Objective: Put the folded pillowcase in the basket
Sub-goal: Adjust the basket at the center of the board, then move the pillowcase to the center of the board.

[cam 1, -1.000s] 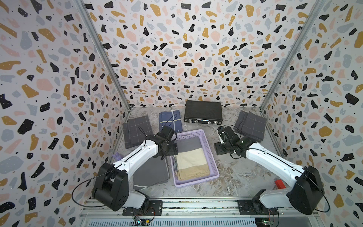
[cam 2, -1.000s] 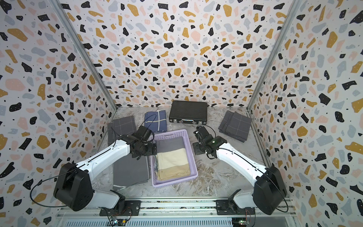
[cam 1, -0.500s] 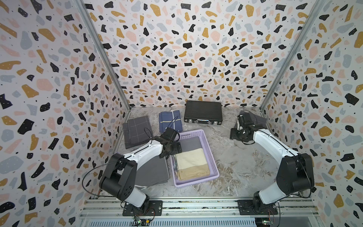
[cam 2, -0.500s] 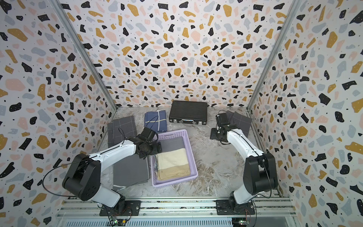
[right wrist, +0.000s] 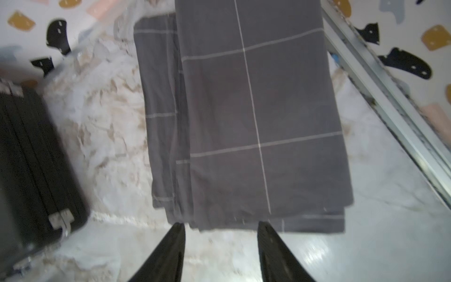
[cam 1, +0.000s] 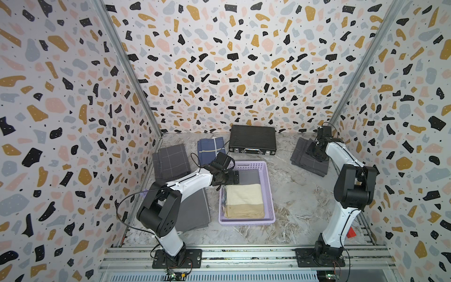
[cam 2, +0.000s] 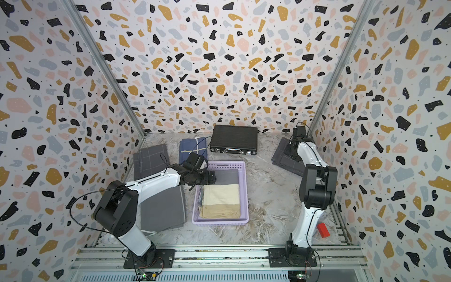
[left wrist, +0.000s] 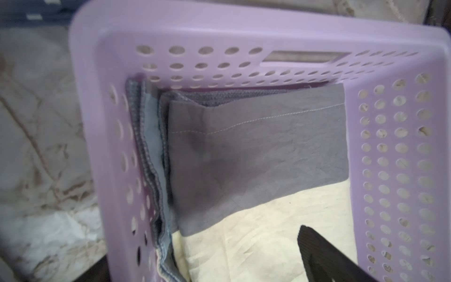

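Observation:
The lavender basket (cam 1: 246, 221) (cam 2: 219, 221) (left wrist: 244, 29) stands mid-table and holds a cream-and-tan folded cloth (cam 1: 244, 200) on a grey one (left wrist: 256, 151). My left gripper (cam 1: 235, 177) (cam 2: 212, 177) hovers open over the basket's far left corner; in the left wrist view one of its fingers (left wrist: 317, 254) shows above the cream cloth, the other outside the basket's left wall. A folded pillowcase (cam 1: 302, 158) (cam 2: 283, 158) (right wrist: 256, 109), dark grey with thin white lines, lies at the back right. My right gripper (cam 1: 314, 152) (cam 2: 291, 151) (right wrist: 220, 225) is open at its near edge, tips apart, holding nothing.
A black hard case (cam 1: 252, 141) lies by the back wall. A blue folded cloth (cam 1: 211, 149) and a grey checked one (cam 1: 170, 161) lie back left. A plain grey cloth (cam 1: 195, 212) lies under the left arm. A red block (cam 1: 351, 232) sits front right.
My right arm has swung from beside the basket to the back right corner, over the grey pillowcase, and its jaws have narrowed somewhat. The left gripper has stayed at the basket's left side.

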### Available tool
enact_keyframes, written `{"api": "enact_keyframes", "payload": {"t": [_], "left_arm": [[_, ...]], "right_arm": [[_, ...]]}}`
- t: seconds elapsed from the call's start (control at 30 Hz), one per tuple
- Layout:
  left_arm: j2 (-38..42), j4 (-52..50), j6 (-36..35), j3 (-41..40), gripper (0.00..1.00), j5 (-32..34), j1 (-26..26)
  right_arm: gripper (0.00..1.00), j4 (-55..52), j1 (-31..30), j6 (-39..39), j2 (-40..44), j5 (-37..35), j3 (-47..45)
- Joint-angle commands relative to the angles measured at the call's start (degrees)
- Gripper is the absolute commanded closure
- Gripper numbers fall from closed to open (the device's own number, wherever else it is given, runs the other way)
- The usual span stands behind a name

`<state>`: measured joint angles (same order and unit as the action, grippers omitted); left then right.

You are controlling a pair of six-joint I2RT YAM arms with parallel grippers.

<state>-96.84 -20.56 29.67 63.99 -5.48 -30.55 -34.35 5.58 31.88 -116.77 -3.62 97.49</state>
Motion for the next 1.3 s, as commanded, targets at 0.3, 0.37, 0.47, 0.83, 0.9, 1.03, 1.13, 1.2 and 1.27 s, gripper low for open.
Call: {"api": "enact_keyframes", "payload": {"t": [0.3, 0.37, 0.47, 0.83, 0.9, 1.03, 1.13, 1.2, 1.27], "left_arm": [[15.0, -4.2, -0.7, -0.6, 0.00, 10.5, 0.4], [17.2, -2.9, -0.4, -0.4, 0.00, 8.0, 0.5], [18.6, -3.0, -0.1, 1.3, 0.02, 4.5, 0.6], [22.0, -5.1, 4.1, 2.2, 0.16, 0.1, 0.6], [22.0, -5.1, 4.6, 2.4, 0.19, -1.2, 0.5], [21.1, -5.1, 4.2, 3.8, 0.23, -2.3, -1.6], [19.7, -5.8, 3.0, 6.6, 0.24, -2.2, -5.6], [18.3, -6.7, 2.4, 8.9, 0.23, -0.6, -8.4], [16.3, -7.3, 2.0, 10.9, 0.23, -0.7, -10.5]], "right_arm": [[0.63, -8.0, 0.4, 1.0, -11.0, 3.5, 6.1], [0.63, -9.0, 0.4, 1.5, -11.1, 4.5, 4.6], [0.66, -10.3, 0.4, 1.3, -11.0, 7.5, 1.6], [0.75, -5.5, -0.9, 1.2, 0.7, 11.1, -21.4], [0.75, -5.2, -1.3, 1.1, 4.1, 11.3, -26.2], [0.76, -1.6, -3.2, 2.2, 14.5, 14.9, -39.9], [0.76, -1.3, -5.5, 3.2, 23.9, 17.4, -48.9], [0.79, -1.6, -6.2, 3.9, 29.2, 17.9, -53.9], [0.81, -3.3, -6.4, 4.0, 33.5, 18.8, -57.6]]}}
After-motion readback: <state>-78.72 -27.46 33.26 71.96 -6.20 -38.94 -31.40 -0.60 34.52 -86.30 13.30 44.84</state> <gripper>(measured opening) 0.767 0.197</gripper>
